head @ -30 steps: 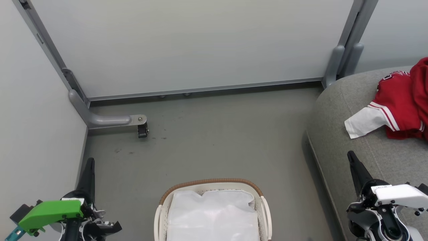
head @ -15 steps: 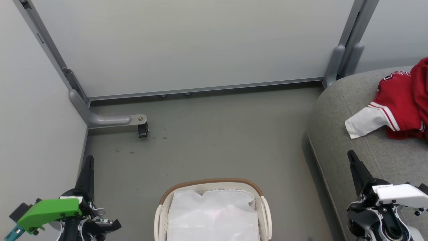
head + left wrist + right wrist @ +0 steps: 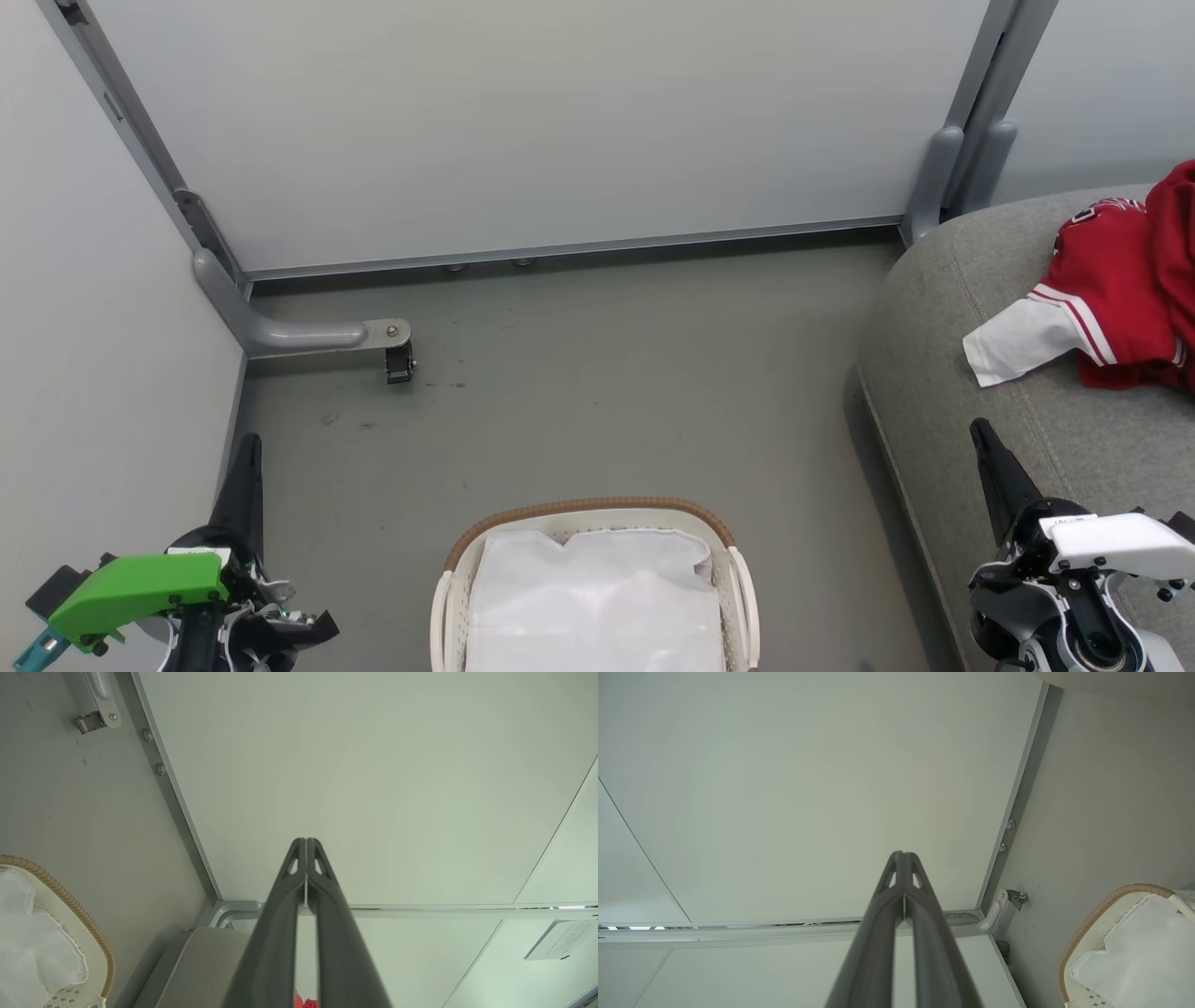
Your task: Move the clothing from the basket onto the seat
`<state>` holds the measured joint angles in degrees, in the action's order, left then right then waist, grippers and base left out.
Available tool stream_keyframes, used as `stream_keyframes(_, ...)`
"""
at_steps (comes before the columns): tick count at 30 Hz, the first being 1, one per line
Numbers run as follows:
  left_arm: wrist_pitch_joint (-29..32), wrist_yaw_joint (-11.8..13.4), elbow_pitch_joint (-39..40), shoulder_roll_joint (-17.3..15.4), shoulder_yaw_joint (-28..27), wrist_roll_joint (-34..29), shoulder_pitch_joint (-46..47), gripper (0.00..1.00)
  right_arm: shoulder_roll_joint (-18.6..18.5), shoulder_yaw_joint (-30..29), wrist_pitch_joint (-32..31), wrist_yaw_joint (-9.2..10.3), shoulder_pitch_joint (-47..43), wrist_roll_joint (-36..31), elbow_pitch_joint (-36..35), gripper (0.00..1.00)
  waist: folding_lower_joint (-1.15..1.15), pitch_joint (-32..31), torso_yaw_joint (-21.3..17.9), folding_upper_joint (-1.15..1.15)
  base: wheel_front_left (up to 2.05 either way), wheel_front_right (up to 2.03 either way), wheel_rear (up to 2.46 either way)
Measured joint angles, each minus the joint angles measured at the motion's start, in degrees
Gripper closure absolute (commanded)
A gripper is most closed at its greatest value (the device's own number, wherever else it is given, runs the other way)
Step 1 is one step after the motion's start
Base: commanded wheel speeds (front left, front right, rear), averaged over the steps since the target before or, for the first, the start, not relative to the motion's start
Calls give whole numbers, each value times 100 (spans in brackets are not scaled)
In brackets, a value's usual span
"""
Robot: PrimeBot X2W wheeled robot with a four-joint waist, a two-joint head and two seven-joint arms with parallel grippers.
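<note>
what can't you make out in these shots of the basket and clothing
- basket, head view: near half cut off by the bottom edge.
- white liner, head view: covers the basket's inside, hiding anything beneath.
- clothing on the seat, head view: right part cut off by the right edge.

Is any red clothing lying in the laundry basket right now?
No, the part of the laundry basket in view holds its white cloth liner, while the red jerseys lie on the grey couch.
</note>
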<state>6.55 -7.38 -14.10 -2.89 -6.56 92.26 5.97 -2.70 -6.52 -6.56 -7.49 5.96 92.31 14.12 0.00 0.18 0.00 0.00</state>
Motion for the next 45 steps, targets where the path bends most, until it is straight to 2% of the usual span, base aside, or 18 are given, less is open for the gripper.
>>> stream_keyframes(45,0,0,1,1,0,0,0,100,0,0,0,0,1,0,0,100,0,0,0,0,0,0,0)
